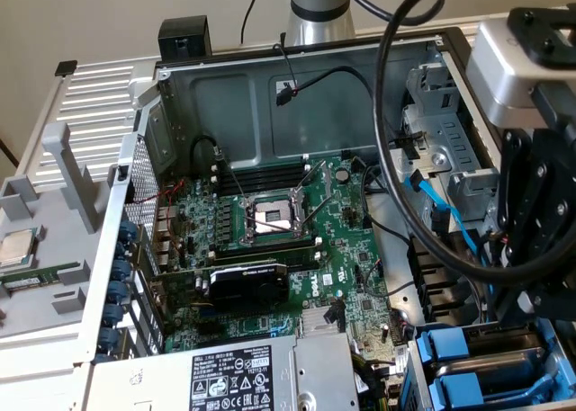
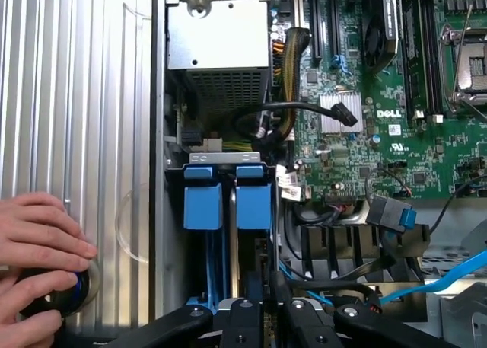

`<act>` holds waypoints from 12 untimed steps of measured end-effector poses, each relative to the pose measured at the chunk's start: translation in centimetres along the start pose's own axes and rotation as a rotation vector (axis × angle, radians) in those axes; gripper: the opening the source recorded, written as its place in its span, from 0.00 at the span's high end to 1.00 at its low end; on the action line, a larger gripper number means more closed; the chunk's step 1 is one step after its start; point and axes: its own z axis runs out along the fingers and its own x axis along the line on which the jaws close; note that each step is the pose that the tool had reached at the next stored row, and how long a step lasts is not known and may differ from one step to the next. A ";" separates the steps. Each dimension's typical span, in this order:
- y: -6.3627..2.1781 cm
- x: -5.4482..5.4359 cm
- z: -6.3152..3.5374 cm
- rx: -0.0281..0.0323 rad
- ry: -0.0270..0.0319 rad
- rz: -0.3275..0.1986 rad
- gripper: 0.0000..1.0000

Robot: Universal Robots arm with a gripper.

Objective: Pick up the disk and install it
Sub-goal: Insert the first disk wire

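Jaws: nearly closed, apparently on the disk (image 2: 253,205)
Done: disk standing in drive bay (image 2: 226,158), frame centre
Left: seating unconfirmed

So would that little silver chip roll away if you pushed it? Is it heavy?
Probably not. The chip looks flat and square and is lying flat, so it would likely slide rather than roll. It also looks small and thin, so it's probably light and easy to flick aside.
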 end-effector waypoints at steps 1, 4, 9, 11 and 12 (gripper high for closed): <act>-0.01 0.0 0.00 0.0000 -0.0005 -0.001 0.83; -0.03 0.1 0.00 0.0006 -0.0009 -0.003 0.83; -0.09 0.1 0.02 0.0009 -0.0008 -0.005 0.83; -0.10 0.1 0.06 0.0013 -0.0010 -0.005 0.83; -0.10 0.1 0.06 0.0013 -0.0011 -0.005 0.83</act>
